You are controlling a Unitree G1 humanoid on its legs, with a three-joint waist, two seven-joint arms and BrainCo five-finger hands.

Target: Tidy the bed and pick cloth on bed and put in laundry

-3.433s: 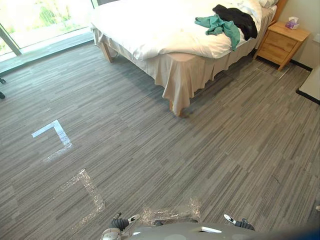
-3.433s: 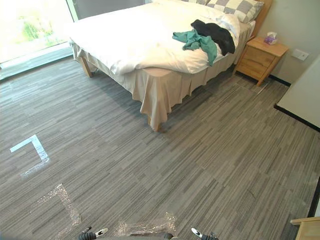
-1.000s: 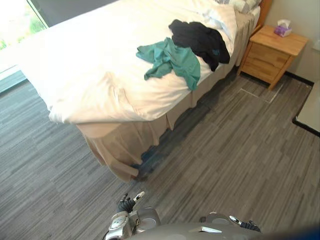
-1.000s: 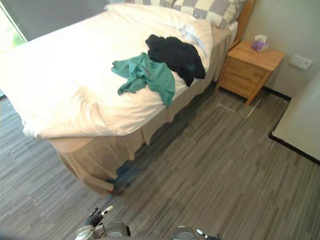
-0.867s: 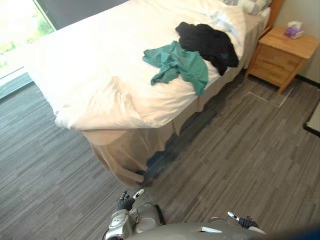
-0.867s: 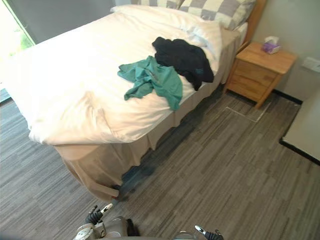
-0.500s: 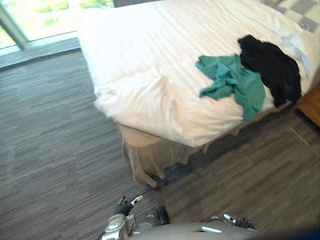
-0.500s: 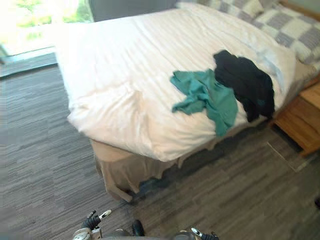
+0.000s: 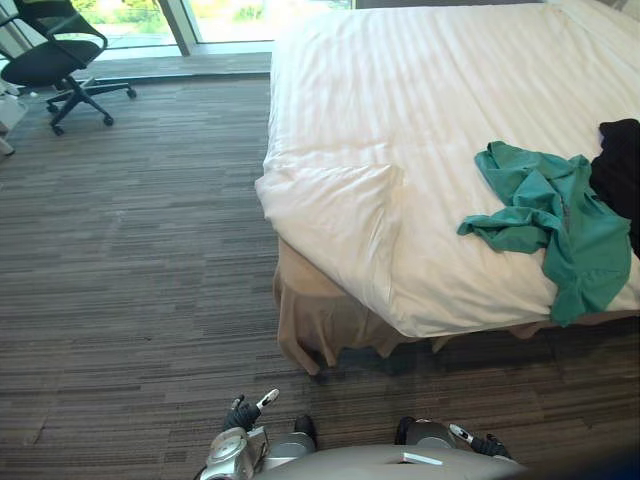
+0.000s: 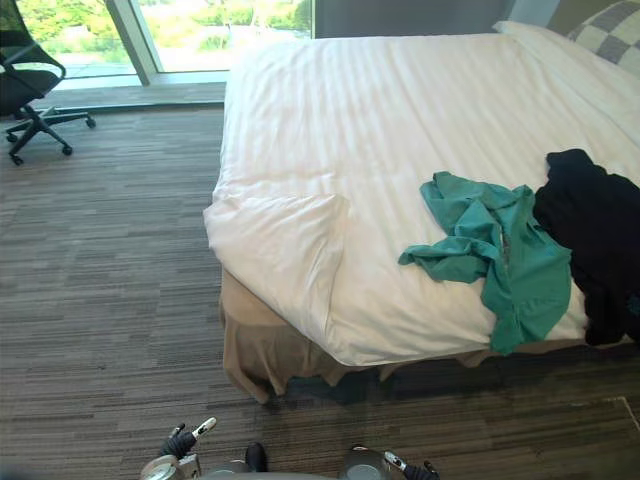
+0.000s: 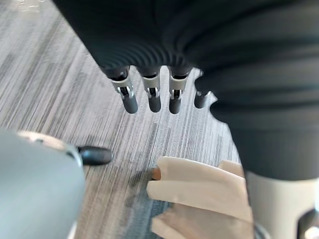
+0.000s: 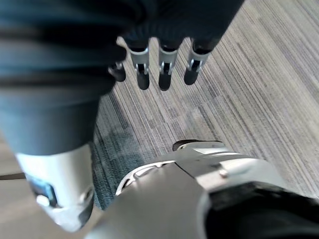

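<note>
Crumpled teal cloth garment (image 10: 495, 255) and black cloth garment (image 10: 590, 240) lie along the white-sheeted bed's (image 10: 400, 110) near edge. Left robot hand (image 11: 154, 97) and right robot hand (image 12: 164, 74) hang spread and empty.

Grey streaked carpet (image 9: 130, 270) under me. Bed (image 9: 420, 120) from my 12 to 3 o'clock: white duvet, beige skirt (image 9: 320, 322) at the near corner. Black office chair (image 9: 45, 62) at 10. Window (image 10: 210, 20) at 11, bright daylight, greenery outside.
</note>
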